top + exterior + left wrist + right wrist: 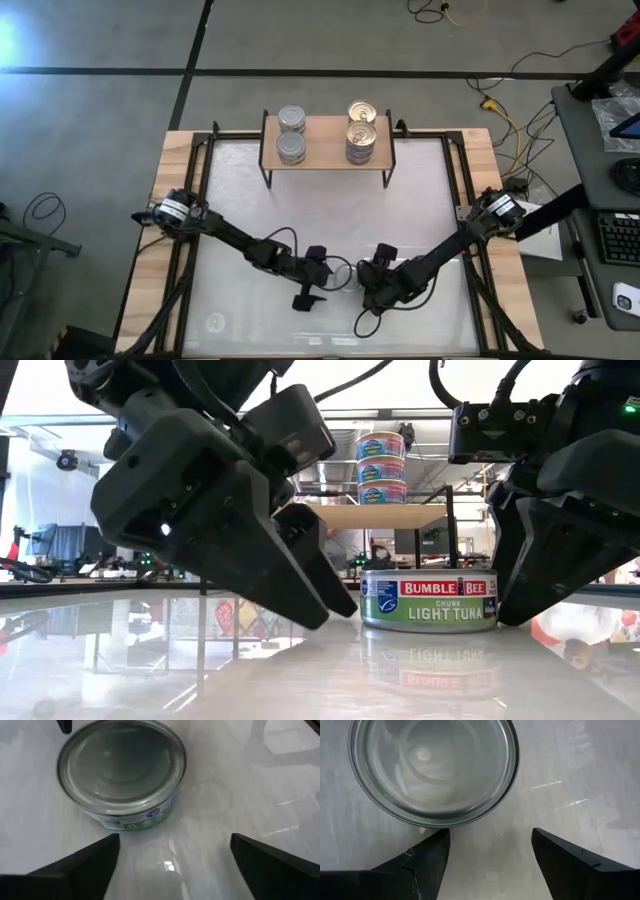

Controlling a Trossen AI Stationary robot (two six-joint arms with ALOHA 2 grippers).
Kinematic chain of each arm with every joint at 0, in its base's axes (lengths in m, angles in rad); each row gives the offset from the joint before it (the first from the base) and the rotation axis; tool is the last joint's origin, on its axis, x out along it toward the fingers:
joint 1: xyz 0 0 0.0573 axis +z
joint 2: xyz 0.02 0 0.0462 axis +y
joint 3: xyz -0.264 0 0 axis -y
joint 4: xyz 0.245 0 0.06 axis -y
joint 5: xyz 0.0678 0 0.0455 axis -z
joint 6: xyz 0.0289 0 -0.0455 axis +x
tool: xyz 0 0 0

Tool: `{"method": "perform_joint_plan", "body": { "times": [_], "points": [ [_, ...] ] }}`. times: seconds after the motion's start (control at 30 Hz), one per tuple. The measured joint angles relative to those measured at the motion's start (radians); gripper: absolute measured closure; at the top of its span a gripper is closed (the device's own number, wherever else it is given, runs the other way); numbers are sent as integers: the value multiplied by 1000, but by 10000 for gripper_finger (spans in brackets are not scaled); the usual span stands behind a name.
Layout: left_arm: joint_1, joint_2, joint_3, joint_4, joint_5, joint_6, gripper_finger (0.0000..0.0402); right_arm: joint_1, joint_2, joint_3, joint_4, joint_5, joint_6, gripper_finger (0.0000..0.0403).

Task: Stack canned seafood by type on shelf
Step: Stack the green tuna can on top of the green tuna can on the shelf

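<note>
One tin of canned seafood (430, 600), silver-topped with a green and blue tuna label, stands upright on the white table between my two grippers (346, 279). My left gripper (175, 855) is open, low over the table, and the tin (122, 770) lies just past its fingertips. My right gripper (490, 840) is open on the tin's other side, slanting down at it (432, 770). The shelf (325, 150) at the far side carries two silver-topped stacks (291, 135) on its left and two gold-topped stacks (361, 126) on its right. My right gripper has one fingertip (440, 836) right at the tin's rim (437, 824); whether it touches the tin I cannot tell. The other finger stands over bare table. My left gripper touches nothing.
In the low view the shelf's plank (380, 515) and a three-high stack (381, 465) show behind the tin. The wood border (170, 200) frames the white table. Open table lies between the tin and the shelf.
</note>
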Motion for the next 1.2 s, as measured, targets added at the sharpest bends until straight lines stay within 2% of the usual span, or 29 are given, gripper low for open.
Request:
{"method": "perform_joint_plan", "body": {
  "times": [0.1,0.43,0.7,0.93,1.2],
  "points": [
    [0,10,11,-16,9,-21,8,0,0,1,1,-7,0,136],
    [5,12,13,-14,-15,-34,3,0,-1,20,-23,-23,-31,156],
    [32,12,13,-14,-75,-11,2,0,-2,48,-104,-20,-60,142],
    [34,35,12,71,-73,17,2,-17,-2,48,-90,39,-51,128],
    [34,103,10,216,-49,14,1,-58,-3,47,21,21,-132,114]
  ]
}}
